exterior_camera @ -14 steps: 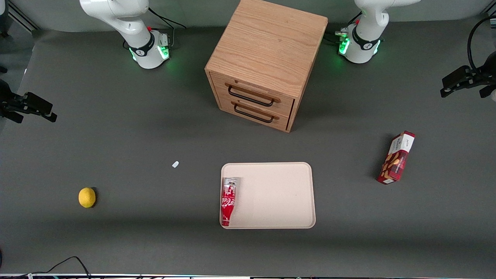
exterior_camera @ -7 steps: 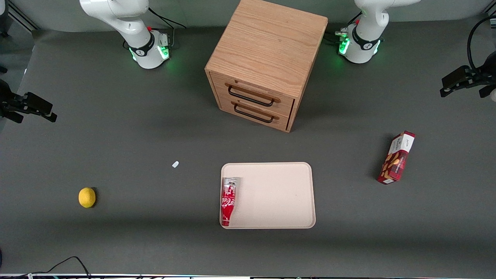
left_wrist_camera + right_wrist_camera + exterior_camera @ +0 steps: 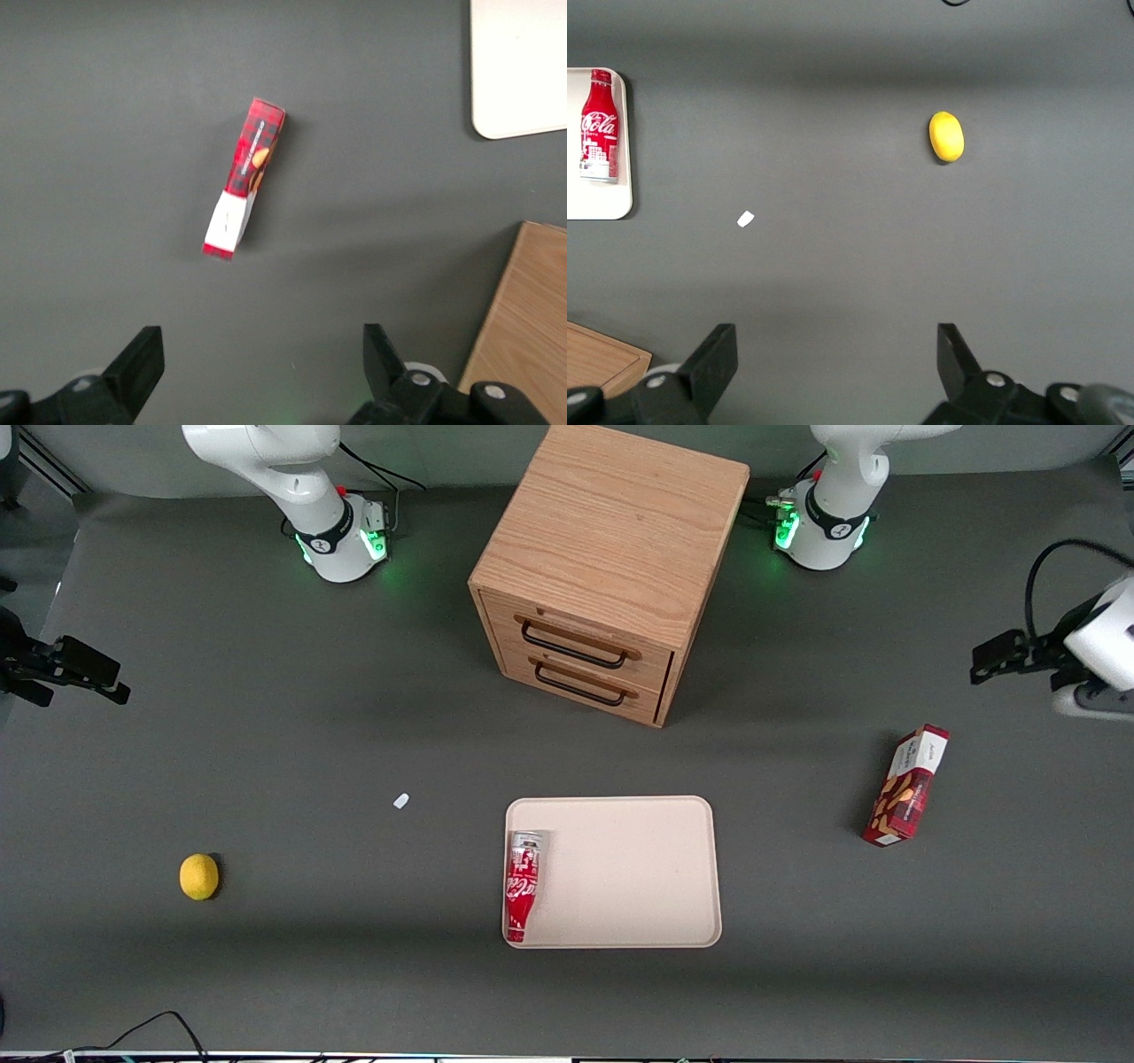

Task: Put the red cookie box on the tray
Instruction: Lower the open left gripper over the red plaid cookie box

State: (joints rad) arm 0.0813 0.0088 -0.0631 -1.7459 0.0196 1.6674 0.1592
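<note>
The red cookie box lies on the dark table toward the working arm's end, apart from the tray. In the left wrist view the red cookie box shows its white end panel pointing toward the gripper. The beige tray sits in front of the cabinet, nearer the front camera; one corner of the tray shows in the wrist view. My left gripper hovers above the table, farther from the front camera than the box. This gripper is open with nothing between its fingers.
A red soda bottle-can lies in the tray along one short rim. A wooden two-drawer cabinet stands at the table's middle back. A lemon and a small white scrap lie toward the parked arm's end.
My left gripper has come in from the table's edge toward the middle and slightly nearer the front camera. The cookie box, tray and can have not moved.
</note>
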